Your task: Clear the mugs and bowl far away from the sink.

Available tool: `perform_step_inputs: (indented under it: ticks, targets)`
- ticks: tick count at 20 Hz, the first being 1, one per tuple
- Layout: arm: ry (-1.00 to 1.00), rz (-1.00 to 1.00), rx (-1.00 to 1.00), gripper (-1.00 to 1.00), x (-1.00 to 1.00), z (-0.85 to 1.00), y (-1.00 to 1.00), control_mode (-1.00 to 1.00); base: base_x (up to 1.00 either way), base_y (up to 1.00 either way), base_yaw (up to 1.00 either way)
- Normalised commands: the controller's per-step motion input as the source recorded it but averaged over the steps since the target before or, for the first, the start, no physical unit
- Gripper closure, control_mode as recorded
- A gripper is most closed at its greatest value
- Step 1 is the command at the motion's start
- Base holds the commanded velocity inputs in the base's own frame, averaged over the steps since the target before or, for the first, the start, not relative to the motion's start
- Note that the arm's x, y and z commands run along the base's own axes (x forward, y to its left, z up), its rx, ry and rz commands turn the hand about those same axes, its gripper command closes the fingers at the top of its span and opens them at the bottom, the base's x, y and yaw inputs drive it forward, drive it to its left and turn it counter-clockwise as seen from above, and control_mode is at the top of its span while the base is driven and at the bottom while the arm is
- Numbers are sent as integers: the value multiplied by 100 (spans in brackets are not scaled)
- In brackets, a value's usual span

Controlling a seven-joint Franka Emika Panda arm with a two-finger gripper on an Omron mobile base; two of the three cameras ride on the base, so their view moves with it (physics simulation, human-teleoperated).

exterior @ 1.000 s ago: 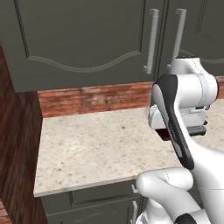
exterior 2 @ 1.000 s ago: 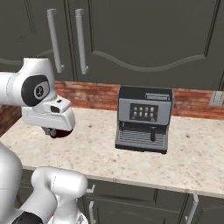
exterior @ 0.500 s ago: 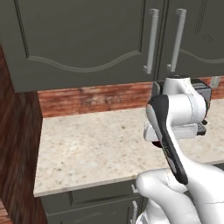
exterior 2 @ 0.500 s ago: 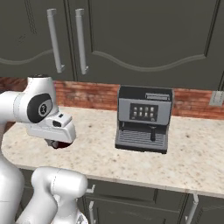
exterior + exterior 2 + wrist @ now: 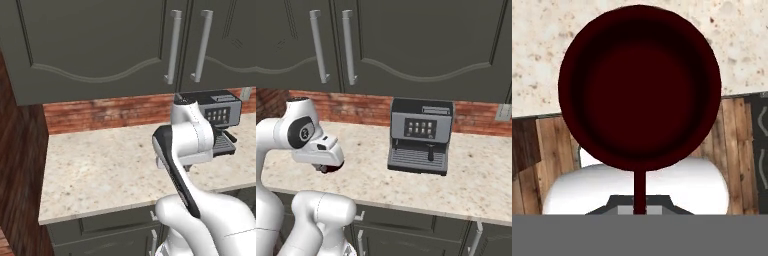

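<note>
The maroon mug (image 5: 639, 85) hangs mouth-up right under the hand, over the front edge of the speckled counter (image 5: 572, 45); the gripper (image 5: 326, 168) seems clamped on it, the fingers showing on either side of its handle; the coffee machine (image 5: 419, 135) stands on the counter by the brick wall (image 5: 371, 105), well apart from the mug

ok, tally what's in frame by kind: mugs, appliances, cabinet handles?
maroon mug, held at the pincer: 1
coffee machine on the counter: 1
cabinet handles on the upper doors: 2
Total: 4
</note>
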Motion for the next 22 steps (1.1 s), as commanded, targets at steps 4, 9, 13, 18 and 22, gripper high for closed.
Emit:
perform_step_inputs:
  ticks: [4,9,13,18,22]
  targets:
    - [1,0,0,100,51,-21,2,-100,0,0,0]
    - [0,2,0,100,51,-16,13,-100,0,0,0]
    - [0,3,0,100,37,-22,14,-100,0,0,0]
    - [0,4,1,100,33,-28,3,-100,0,0,0]
    - [-2,6,2,100,16,-38,5,-100,0,0,0]
